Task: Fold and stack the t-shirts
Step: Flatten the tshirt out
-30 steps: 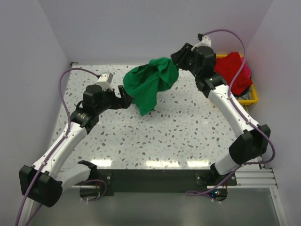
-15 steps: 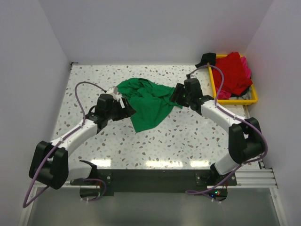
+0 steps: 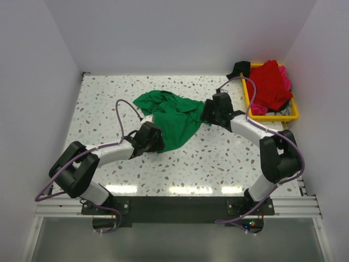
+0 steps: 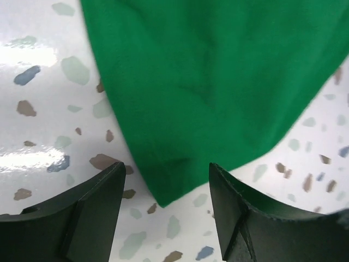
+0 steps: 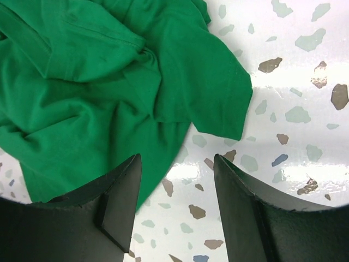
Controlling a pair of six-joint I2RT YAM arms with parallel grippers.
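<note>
Left hand (image 3: 151, 140) sits low over the worktop (image 3: 218, 161) with its fingers spread. The near corner of the green t-shirt (image 3: 172, 115) lies between them, ungripped; whether a fingertip brushes the cloth is hard to tell from the wrist view. Right hand (image 3: 209, 112) is also released, its fingers apart above a sleeve at the shirt's right side, grasping nothing. The green t-shirt lies crumpled and partly spread around the middle of the worktop, somewhat nearer the far edge. A red t-shirt (image 3: 270, 82) and a pink t-shirt (image 3: 285, 76) are heaped in the yellow tray (image 3: 278, 117) at the far right corner.
</note>
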